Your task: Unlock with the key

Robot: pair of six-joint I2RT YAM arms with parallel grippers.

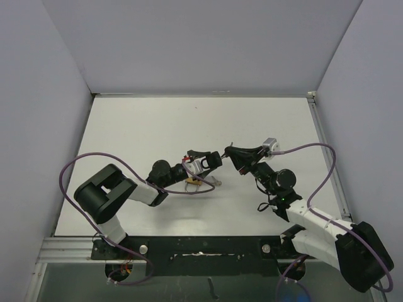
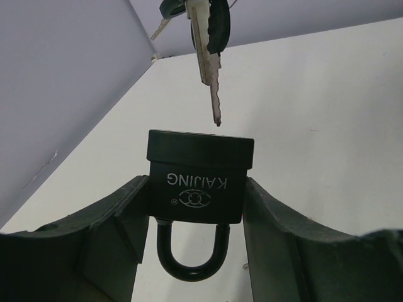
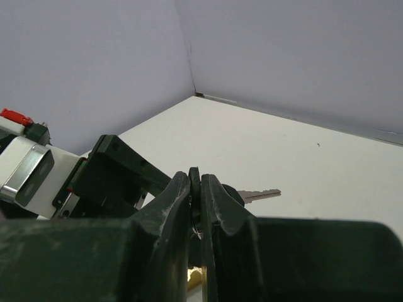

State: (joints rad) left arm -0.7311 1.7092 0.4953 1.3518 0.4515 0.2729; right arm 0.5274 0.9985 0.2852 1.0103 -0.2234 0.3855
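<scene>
Gripping padlock, left tool; right tool pinches key; left wrist and top views show tip near padlock.

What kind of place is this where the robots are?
Probably a robot test booth: a white table, plain walls around it, and two cabled arms handling a padlock and key.
</scene>
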